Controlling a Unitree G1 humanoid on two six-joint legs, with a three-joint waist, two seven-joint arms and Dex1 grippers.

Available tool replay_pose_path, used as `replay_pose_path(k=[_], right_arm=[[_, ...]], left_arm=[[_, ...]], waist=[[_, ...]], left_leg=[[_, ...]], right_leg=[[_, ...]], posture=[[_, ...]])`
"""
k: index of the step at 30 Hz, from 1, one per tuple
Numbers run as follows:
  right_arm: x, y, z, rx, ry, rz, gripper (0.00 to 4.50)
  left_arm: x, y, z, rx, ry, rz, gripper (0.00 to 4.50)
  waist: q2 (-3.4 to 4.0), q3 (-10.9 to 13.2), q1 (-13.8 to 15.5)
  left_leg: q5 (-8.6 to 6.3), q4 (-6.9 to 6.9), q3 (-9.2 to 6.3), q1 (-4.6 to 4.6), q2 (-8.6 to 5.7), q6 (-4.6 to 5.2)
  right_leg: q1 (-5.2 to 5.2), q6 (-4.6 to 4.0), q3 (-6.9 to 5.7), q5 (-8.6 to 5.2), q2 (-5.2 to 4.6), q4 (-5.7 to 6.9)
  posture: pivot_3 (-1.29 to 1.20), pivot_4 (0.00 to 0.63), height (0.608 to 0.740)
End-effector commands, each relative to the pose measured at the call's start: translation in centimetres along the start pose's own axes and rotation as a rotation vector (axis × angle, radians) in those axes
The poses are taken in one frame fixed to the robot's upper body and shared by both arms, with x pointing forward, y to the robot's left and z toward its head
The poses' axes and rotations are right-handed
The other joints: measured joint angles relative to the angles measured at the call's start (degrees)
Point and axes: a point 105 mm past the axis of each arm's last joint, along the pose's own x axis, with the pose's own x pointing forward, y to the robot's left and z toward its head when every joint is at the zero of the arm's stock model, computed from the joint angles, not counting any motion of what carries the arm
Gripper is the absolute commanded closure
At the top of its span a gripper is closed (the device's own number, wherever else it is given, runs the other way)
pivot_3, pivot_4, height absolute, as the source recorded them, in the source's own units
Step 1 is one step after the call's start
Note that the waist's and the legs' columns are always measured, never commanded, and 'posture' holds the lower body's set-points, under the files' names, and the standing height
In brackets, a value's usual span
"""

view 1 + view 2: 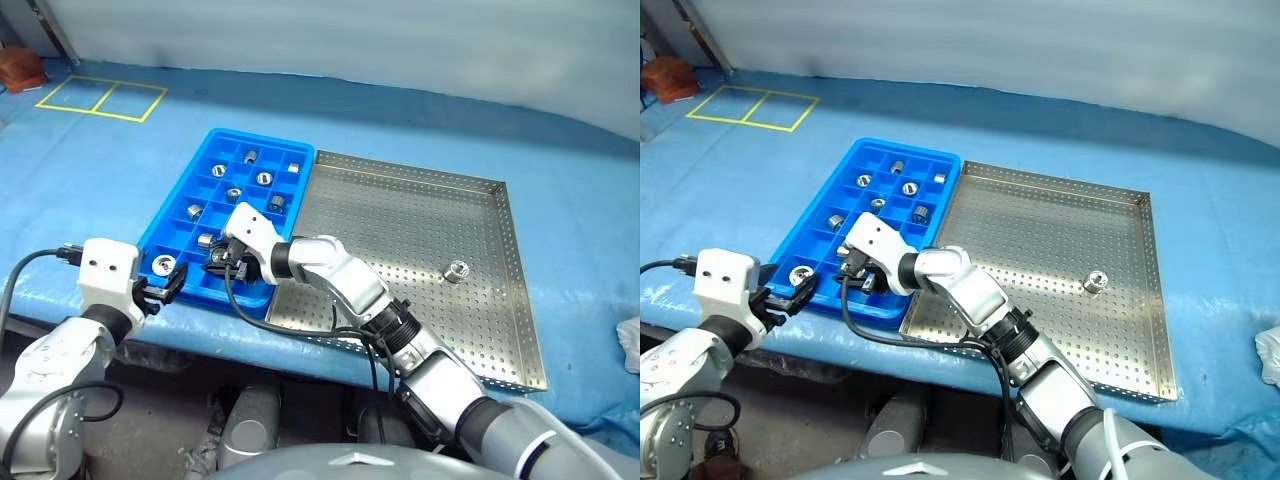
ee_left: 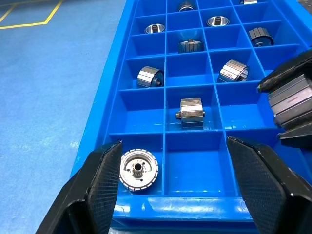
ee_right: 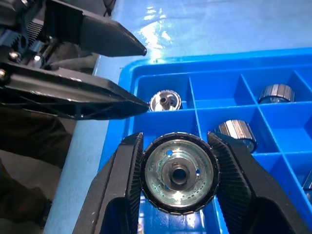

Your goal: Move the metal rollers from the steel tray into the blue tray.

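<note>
The blue tray [image 1: 262, 139] lies left of the steel tray [image 1: 400, 230], edge to edge. Several metal rollers rest in the blue tray's compartments, one of them [image 2: 139, 169] in the near left corner cell. A single roller [image 1: 457, 270] stands on the steel tray's right half. My right gripper [image 1: 222, 262] reaches across over the blue tray's near end, shut on a roller [image 3: 178, 173] held end-on between its fingers. My left gripper [image 1: 165, 285] hovers open at the tray's near left corner, its fingers [image 2: 100, 187] spread wide with nothing between them.
The trays sit on a blue table cover, close to its near edge. A yellow taped rectangle [image 1: 100, 97] marks the far left, with a brown object [image 1: 22, 70] beyond it. A black cable [image 1: 232, 295] hangs off the right wrist. Something white [image 1: 630, 345] lies at the right edge.
</note>
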Motion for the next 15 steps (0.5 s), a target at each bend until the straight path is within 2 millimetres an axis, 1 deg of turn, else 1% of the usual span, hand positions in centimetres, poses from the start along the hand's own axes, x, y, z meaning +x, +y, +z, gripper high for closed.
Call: replay_pose_path(k=[1, 3, 5, 8, 11, 12, 15], right_arm=[[0.1, 0.2, 0.2, 0.014, -0.016, 0.015, 2.79], [0.1, 0.3, -0.2, 0.014, 0.000, 0.019, 2.07], [0.0, 0.4, -0.1, 0.007, -0.007, 0.021, 1.50], [-0.5, -0.1, 1.2, -0.002, -0.072, -0.019, 0.55], [-1.6, -1.0, 2.4, -0.001, -0.127, -0.073, 0.55], [-2.3, -1.5, 2.8, -0.003, -0.144, -0.106, 0.55], [-5.1, -3.6, 3.3, -0.024, -0.173, -0.249, 0.55]], left_arm=[[-0.2, -0.4, 0.8, 0.010, -0.039, -0.007, 0.79], [-0.1, -0.4, 0.7, 0.008, -0.036, -0.010, 0.79], [-0.1, -0.5, 0.8, 0.008, -0.037, -0.019, 0.79], [0.2, -0.8, 0.8, 0.001, -0.040, -0.037, 0.79], [0.7, -1.5, 0.9, -0.003, -0.043, -0.070, 0.79], [0.9, -1.8, 1.1, -0.008, -0.053, -0.088, 0.79], [2.1, -3.8, 2.2, -0.029, -0.096, -0.180, 0.79]], waist=[[0.00, 0.0, 0.2], [0.00, 0.0, 0.3], [0.00, 0.0, 0.3], [0.00, 0.0, 0.4], [0.00, 0.0, 0.4], [0.00, 0.0, 0.4], [-0.02, 0.0, 0.6]], left_leg=[[-0.01, -0.03, 0.00, -0.01, 0.02, -0.03], [-0.02, -0.09, 0.01, -0.01, 0.04, -0.06], [-0.04, -0.13, 0.00, -0.04, 0.09, -0.09], [-0.05, -0.15, -0.01, -0.08, 0.11, -0.11], [-0.04, -0.13, -0.01, -0.10, 0.11, -0.13], [-0.04, -0.12, -0.01, -0.10, 0.11, -0.13], [-0.04, -0.10, -0.07, -0.09, 0.10, -0.15]], right_leg=[[-0.03, -0.03, -0.02, -0.02, 0.00, 0.00], [-0.08, -0.09, -0.05, -0.06, 0.01, 0.02], [-0.13, -0.16, -0.09, -0.11, 0.05, 0.04], [-0.20, -0.20, -0.11, -0.14, 0.06, 0.08], [-0.20, -0.19, -0.12, -0.14, 0.06, 0.08], [-0.20, -0.19, -0.12, -0.14, 0.06, 0.08], [-0.13, -0.19, -0.21, -0.15, 0.03, 0.05]], posture=[[0.45, 0.150, 0.740], [0.45, 0.150, 0.740], [0.45, 0.150, 0.740], [0.43, 0.150, 0.740], [0.41, 0.150, 0.740], [0.41, 0.150, 0.740], [0.37, 0.150, 0.740]])
